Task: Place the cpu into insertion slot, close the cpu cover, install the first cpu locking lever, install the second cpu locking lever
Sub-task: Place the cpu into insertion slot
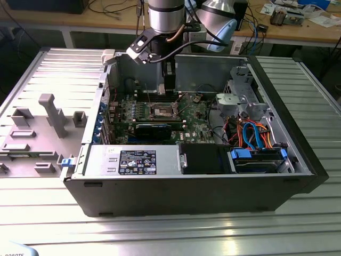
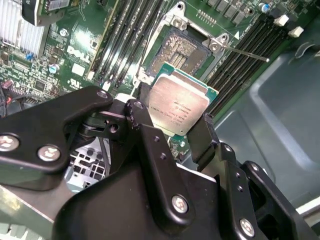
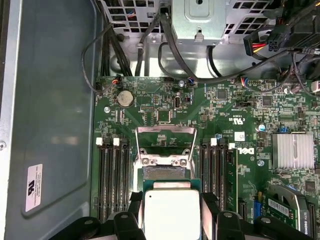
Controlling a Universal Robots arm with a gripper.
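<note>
Ribbed metal table (image 1: 170, 234) carries open computer case (image 1: 160, 192) | hand (image 3: 171, 212) clenched on cpu (image 2: 177, 102) by opposite edges, underside free for seating | cpu hangs near insertion slot (image 2: 181, 50), not seated | cpu cover (image 3: 165, 131) tilted up, leaving slot clear

Exterior view: you look down from well back into the computer case (image 1: 176, 197), claw (image 1: 168, 89) inside.
First wrist view: close behind the claw, facing the motherboard (image 3: 225, 107).
Second wrist view: closer, tilted.
Shared: cpu (image 3: 171, 217) (image 2: 179, 102) and insertion slot (image 2: 182, 50) ahead of claw.
</note>
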